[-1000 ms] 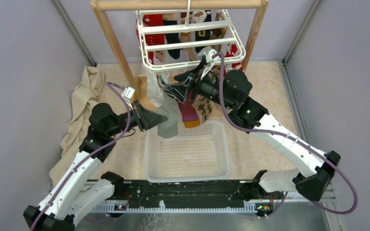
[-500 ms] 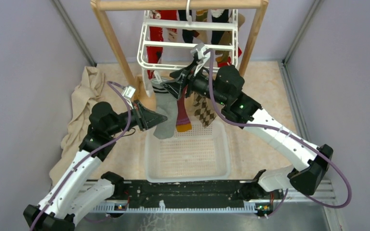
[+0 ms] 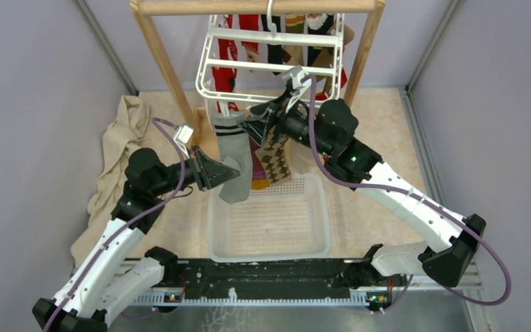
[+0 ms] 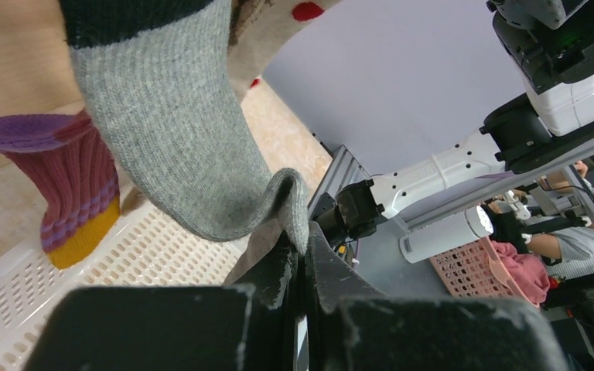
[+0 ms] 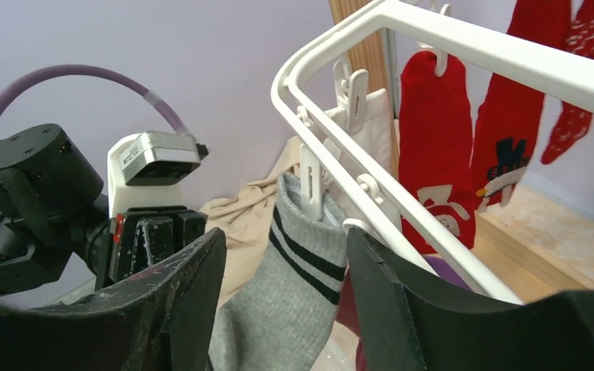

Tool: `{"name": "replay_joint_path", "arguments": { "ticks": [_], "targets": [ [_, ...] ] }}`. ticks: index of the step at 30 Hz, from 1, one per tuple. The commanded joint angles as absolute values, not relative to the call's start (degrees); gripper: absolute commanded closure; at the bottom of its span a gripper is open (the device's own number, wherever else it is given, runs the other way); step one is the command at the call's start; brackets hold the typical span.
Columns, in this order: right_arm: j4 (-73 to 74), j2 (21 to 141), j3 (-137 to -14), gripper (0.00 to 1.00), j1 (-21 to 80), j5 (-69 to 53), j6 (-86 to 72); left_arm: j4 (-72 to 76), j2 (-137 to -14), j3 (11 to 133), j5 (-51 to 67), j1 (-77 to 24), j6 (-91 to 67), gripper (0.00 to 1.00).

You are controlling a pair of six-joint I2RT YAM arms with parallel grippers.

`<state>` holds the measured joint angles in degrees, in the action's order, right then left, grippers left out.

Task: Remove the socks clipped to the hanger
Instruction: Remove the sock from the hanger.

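The white slatted hanger (image 3: 271,62) hangs by its hook from the wooden frame (image 3: 159,48), with several socks clipped under it. A grey sock (image 3: 234,160) with black stripes hangs from a clip (image 5: 310,184) at the hanger's near left corner. My left gripper (image 3: 225,173) is shut on the grey sock's lower part (image 4: 201,162). My right gripper (image 3: 257,123) is open, its fingers either side of the grey sock's cuff (image 5: 309,255) below the clip. A magenta sock (image 4: 69,193) and an argyle sock (image 3: 274,160) hang beside it. Red socks (image 5: 437,154) hang further back.
A white mesh basket (image 3: 269,220) sits on the table below the socks. A tan cloth (image 3: 114,162) lies at the left by the wall. The wooden frame's right post (image 3: 364,48) stands behind the right arm. Walls close in on both sides.
The hanger still hangs from the wooden frame. The right gripper is still at the grey sock's clip. The left gripper keeps hold of the grey sock.
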<state>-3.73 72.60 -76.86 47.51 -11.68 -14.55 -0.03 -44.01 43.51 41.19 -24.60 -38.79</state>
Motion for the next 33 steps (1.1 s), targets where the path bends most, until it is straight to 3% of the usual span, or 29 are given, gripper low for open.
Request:
{"name": "replay_joint_path", "arguments": {
  "ticks": [1, 7, 15, 25, 33],
  "targets": [
    [-4.7, 68.33, -77.0, 0.4, 47.55, -9.97, -14.98, 1.45, -42.9, 44.14, 42.95, -25.04, -40.69, 0.95],
    [-0.51, 65.99, -78.62, 0.4, 47.54, -11.79, -15.75, 2.38, -44.74, 45.12, 40.65, -29.13, -40.79, 0.95],
    [4.6, 63.27, -80.16, 0.41, 47.55, -18.92, -18.12, 5.18, -53.73, 49.68, 33.43, -43.26, -38.9, 0.96],
    [12.7, 58.77, -82.37, 0.41, 47.55, -10.84, -14.91, 7.17, -57.74, 51.74, 35.32, -43.86, -38.68, 0.96],
    [14.07, 60.04, -84.26, 0.42, 46.24, -13.28, -12.92, 8.83, -57.15, 51.56, 39.19, -43.86, -40.26, 0.95]
  ]
}}
